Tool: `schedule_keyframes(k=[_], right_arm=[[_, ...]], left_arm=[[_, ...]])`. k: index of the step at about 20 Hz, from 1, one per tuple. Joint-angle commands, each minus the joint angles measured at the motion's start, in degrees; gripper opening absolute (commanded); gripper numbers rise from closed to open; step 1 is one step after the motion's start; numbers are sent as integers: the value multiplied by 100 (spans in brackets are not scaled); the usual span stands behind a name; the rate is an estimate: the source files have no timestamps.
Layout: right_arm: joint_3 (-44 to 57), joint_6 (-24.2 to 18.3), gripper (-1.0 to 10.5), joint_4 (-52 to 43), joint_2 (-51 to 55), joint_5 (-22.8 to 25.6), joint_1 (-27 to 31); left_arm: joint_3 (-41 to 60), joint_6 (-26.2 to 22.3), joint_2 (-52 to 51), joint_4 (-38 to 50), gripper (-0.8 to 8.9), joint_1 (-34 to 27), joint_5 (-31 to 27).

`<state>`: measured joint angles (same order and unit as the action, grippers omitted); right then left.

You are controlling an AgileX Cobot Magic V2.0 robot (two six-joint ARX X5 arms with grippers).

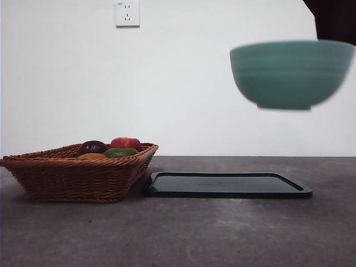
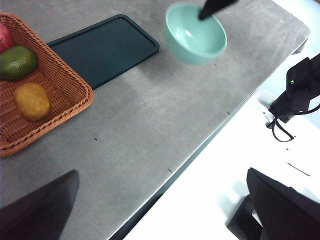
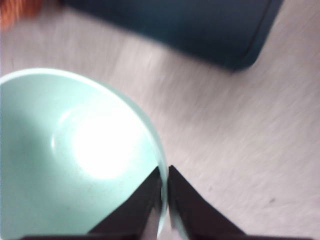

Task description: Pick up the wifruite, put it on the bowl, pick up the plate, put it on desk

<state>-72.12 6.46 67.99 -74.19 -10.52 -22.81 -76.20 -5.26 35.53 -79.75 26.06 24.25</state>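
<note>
Wifruite (image 2: 31,101), brownish-orange and oval, lies in the wicker basket (image 1: 72,178) at one end of the counter (image 1: 183,233), and in the front view only its top shows above the woven rim. The counter is the largest thing here: a grey, faintly mottled slab before a plain white wall with a socket plate (image 1: 127,13) high up. In the left wrist view its long edge runs diagonally, with white floor beyond; a broad bare stretch lies between that edge and the dark tray (image 1: 228,185). The tray lies flat and empty, just beside the basket. The basket is cut off by the frame in the left wrist view, which shows the green fruit (image 2: 17,62) beside the wifruite and a sliver of the red one; the front view adds a dark purple fruit (image 1: 92,147) behind them.

Mint-green and ridged, the bowl (image 1: 291,74) hangs in the air, well above the counter and past the tray's far end from the basket, its outline blurred. The right gripper (image 3: 164,185) holds it, jaws closed on the rim, one inside and one outside; this view is smeared, so the tray corner and basket are hard to make out. The bowl's inside looks empty.

The left gripper (image 2: 160,207) hangs over the counter's edge, jaws wide apart, holding nothing.
</note>
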Motion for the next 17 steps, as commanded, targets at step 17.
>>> schedule_keyframes(k=[17], right_arm=[[1967,1261,9,-2616,-1421,-151,-1235]], left_arm=[[-61,-70,33,4,562,31,26]])
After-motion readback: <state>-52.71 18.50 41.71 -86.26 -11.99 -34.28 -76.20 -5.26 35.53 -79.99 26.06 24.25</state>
